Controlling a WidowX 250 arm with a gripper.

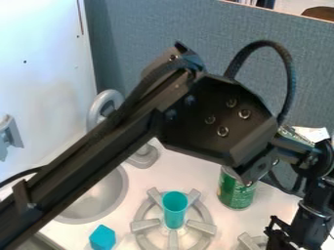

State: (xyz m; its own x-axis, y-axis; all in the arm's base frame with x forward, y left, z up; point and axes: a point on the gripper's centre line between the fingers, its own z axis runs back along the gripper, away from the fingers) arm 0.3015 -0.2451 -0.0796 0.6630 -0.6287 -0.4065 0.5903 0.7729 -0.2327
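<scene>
The gripper (281,240) has its fingers out of view; whether it is open or closed cannot be told. At six o'clock, a blue-green cup (175,211) is seen on a burner (145,225).

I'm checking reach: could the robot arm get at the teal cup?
Probably yes: the teal cup stands on the gray burner with its top uncovered, and nothing tall stands between it and the pincer.

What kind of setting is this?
Likely a toy kitchen set up in a lab or office: grey stove burner under a teal cup, sink basin with faucet, fabric partition behind.
</scene>
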